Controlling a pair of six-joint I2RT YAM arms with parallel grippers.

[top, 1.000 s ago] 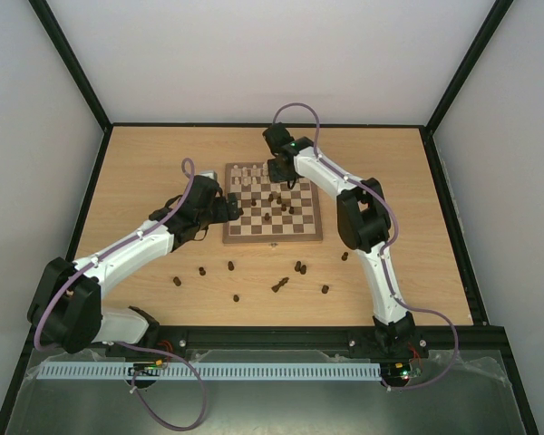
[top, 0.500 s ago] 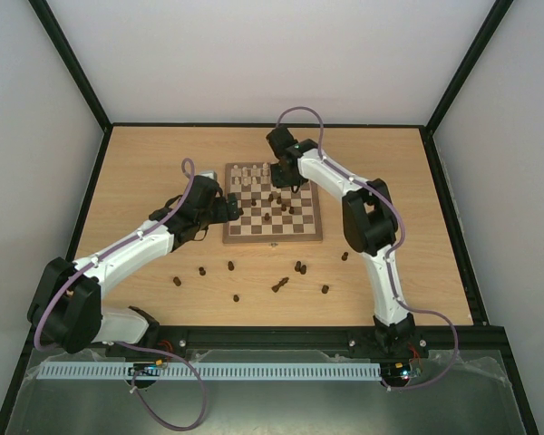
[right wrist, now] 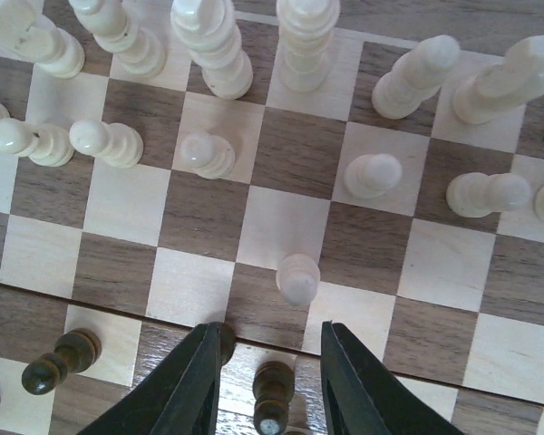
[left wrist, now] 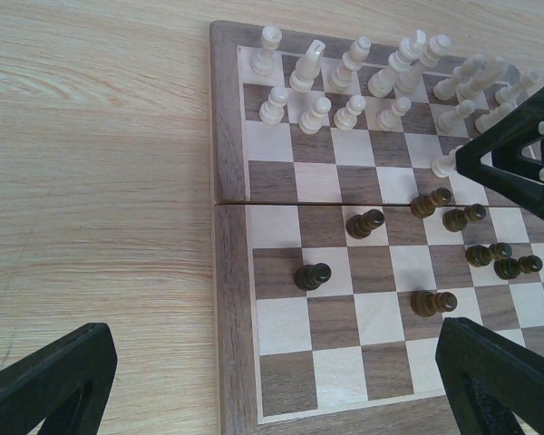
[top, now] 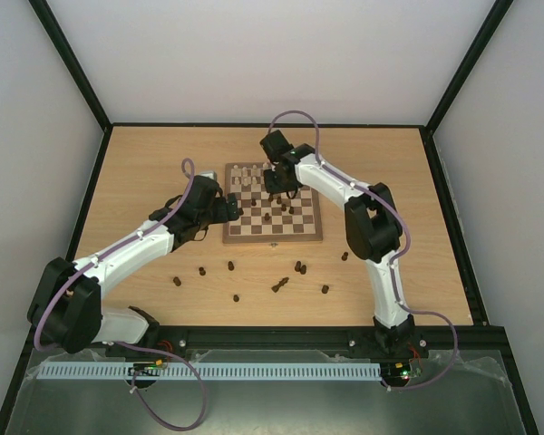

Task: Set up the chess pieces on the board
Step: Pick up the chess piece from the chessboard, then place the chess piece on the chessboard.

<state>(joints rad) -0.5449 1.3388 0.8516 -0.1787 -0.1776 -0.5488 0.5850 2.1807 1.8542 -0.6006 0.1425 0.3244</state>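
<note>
The board (top: 272,239) lies mid-table. Cream chess pieces (top: 249,172) stand in its two far rows, and a few dark ones (top: 276,204) are scattered near its middle. My right gripper (right wrist: 272,333) hovers open over the board's centre with nothing between its fingers. A lone cream pawn (right wrist: 298,276) stands just ahead of its tips, and a dark pawn (right wrist: 272,399) stands below the gap. My left gripper (left wrist: 276,353) is wide open and empty above the board's left edge (left wrist: 227,272); a dark pawn (left wrist: 312,275) stands ahead of it.
Several dark pieces (top: 279,285) lie loose on the light wood tabletop between the board and the arm bases, from the left (top: 176,282) across to the right (top: 344,256). The right arm (top: 367,222) reaches along the board's right side. Black frame rails bound the table.
My right gripper has opened, and the cream pawn stands free on the board. Its wrist has shifted slightly left. The left arm has not moved.
</note>
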